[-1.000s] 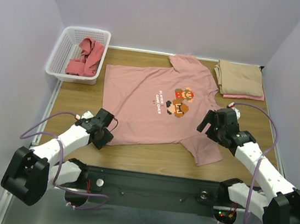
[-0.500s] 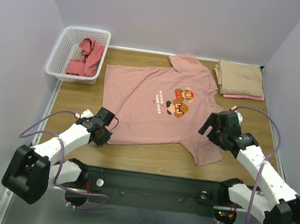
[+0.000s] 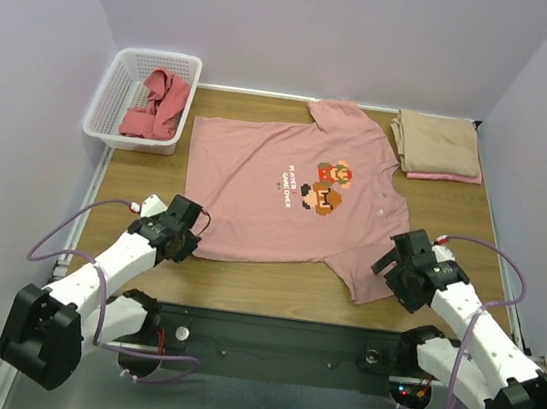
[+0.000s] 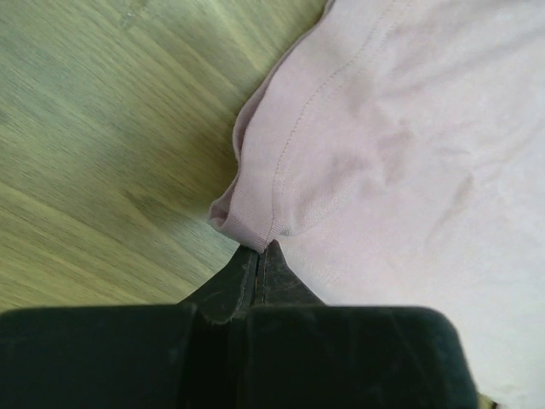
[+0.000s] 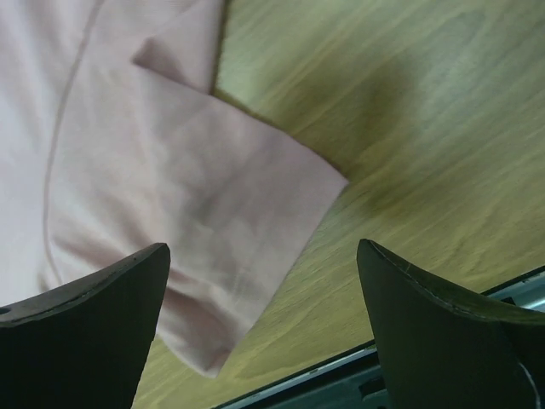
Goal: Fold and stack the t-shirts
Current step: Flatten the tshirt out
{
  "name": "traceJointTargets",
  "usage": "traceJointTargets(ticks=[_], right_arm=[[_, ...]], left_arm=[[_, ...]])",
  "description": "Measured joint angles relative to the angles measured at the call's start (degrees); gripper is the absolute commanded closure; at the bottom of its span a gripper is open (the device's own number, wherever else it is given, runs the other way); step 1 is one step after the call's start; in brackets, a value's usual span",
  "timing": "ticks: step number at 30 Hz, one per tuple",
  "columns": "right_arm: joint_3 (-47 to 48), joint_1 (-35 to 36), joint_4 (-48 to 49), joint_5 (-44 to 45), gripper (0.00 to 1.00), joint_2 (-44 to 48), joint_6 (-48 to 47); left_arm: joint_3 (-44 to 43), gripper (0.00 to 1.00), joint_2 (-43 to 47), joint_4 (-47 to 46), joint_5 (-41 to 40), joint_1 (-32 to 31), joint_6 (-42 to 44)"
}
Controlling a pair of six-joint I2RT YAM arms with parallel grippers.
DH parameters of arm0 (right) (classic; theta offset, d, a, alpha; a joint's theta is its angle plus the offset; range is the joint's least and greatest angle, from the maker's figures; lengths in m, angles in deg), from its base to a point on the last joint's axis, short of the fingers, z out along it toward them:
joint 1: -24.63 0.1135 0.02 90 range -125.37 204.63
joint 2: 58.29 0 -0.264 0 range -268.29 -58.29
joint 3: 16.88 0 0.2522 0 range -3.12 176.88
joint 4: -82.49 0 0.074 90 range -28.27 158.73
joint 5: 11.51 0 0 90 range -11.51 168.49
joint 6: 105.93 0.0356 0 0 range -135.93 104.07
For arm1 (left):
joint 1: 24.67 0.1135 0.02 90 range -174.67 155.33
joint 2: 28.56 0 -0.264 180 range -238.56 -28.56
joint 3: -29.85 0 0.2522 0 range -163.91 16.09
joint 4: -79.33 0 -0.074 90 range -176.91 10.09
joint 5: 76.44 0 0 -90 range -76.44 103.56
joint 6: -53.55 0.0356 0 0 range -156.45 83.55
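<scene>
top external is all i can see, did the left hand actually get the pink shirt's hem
Observer: Yes. In the left wrist view the left hand is shut on the hem corner of the pink t-shirt, and the cloth bunches at the fingertips.
Operator: and the right hand, gripping yet
Observer: No. The right wrist view shows the right hand wide open, with the sleeve lying ungripped on the table between its fingers.
</scene>
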Motion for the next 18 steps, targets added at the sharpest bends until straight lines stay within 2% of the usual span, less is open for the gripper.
traceJointTargets(ticks=[2, 4, 9, 10, 12, 13, 14, 15, 17, 18], right_arm=[[-0.81, 0.0, 0.07, 0.55, 0.12, -1.07, 1.38], [-1.38, 0.0, 0.5, 0.74, 0.2, -2.1, 2.03], [-3.13, 0.0, 3.67, 2.19, 0.28, -6.1, 2.43], [-3.23, 0.0, 4.7, 2.47, 0.38, -6.93, 2.38], [-3.23, 0.04, 4.55, 2.99, 0.46, -7.78, 1.97], [-3.23, 0.04, 4.63, 3.06, 0.56, -7.87, 1.68], [-3.3, 0.04, 4.28, 3.28, 0.62, -7.91, 1.31], [-3.41, 0.04, 4.28, 3.34, 0.75, -7.76, 0.85], [-4.09, 0.04, 4.02, 3.37, 0.86, -6.62, 0.42], [-4.59, 0.02, 4.11, 3.34, 0.96, -5.53, 0.11]], left_arm=[[0.35, 1.0, 1.36, -0.42, 0.28, 0.0, 0.15], [0.87, 1.0, 2.8, -0.46, 0.55, 0.0, 0.24], [1.55, 1.0, 4.72, -0.7, 0.7, 0.0, 0.39], [1.55, 1.0, 4.72, -0.85, 0.76, 0.0, 0.42], [1.75, 1.0, 4.72, -1.33, 0.87, 0.0, 0.39], [1.99, 1.0, 4.74, -1.53, 0.98, 0.0, 0.42], [2.19, 1.0, 4.72, -1.68, 1.01, 0.0, 0.44], [2.47, 1.0, 4.74, -1.64, 1.11, 0.0, 0.44], [2.64, 1.0, 4.74, -1.6, 1.25, 0.0, 0.42], [2.64, 1.0, 4.76, -1.64, 1.27, 0.0, 0.44]])
